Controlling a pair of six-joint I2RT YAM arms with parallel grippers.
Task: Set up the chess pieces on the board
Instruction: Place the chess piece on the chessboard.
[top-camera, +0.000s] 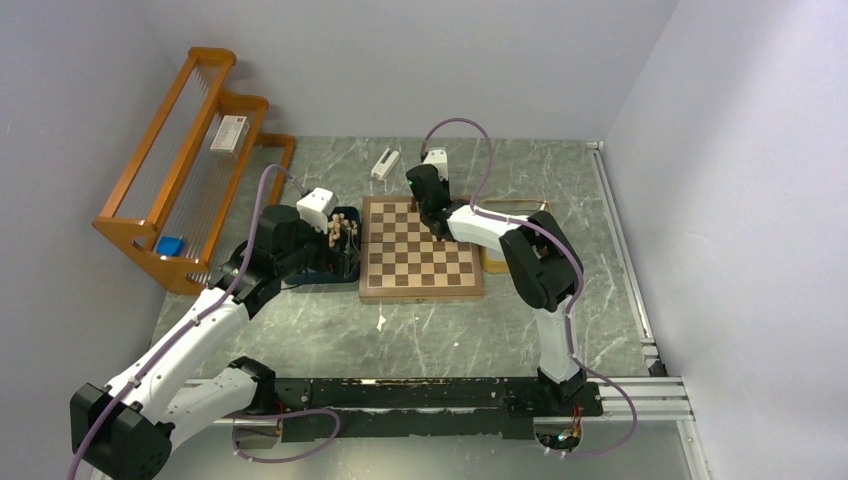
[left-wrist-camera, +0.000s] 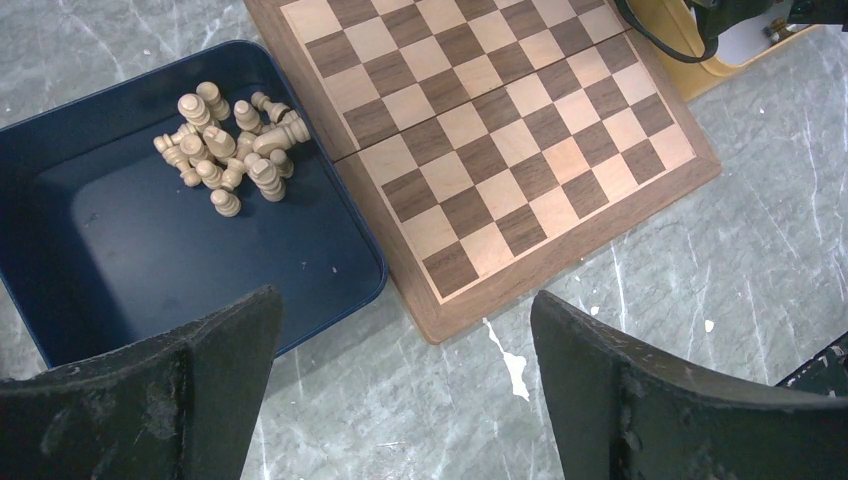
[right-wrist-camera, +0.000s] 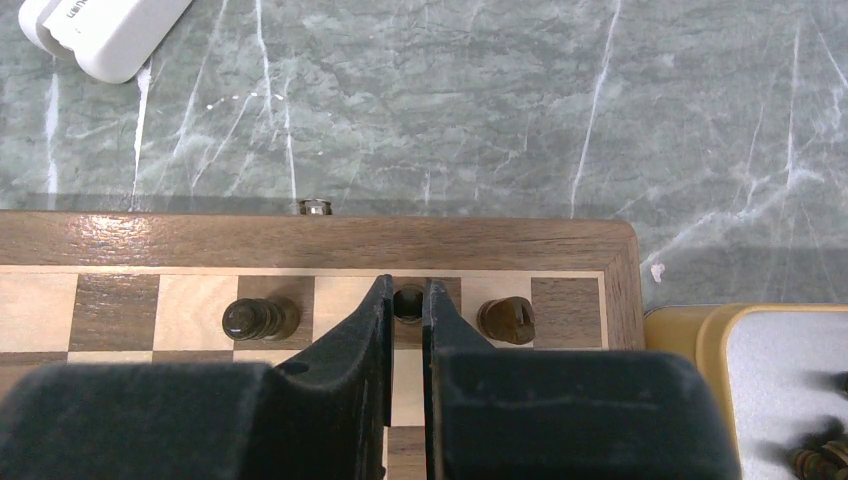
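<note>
The board (top-camera: 420, 250) lies mid-table and also shows in the left wrist view (left-wrist-camera: 520, 130) and the right wrist view (right-wrist-camera: 300, 240). My right gripper (right-wrist-camera: 407, 300) is shut on a dark brown piece (right-wrist-camera: 408, 303) over a dark square of the board's far row. Two more dark pieces stand in that row, one to the left (right-wrist-camera: 258, 319) and one to the right (right-wrist-camera: 505, 320). Several pale cream pieces (left-wrist-camera: 230, 150) lie heaped in the dark blue tray (left-wrist-camera: 120, 250). My left gripper (left-wrist-camera: 405, 330) is open and empty, above the marble near the board's corner.
A yellow tray (right-wrist-camera: 760, 350) holding dark pieces sits right of the board. A white device (top-camera: 385, 162) lies beyond the board. An orange wooden rack (top-camera: 190, 160) stands at the far left. Purple cables loop around both arms.
</note>
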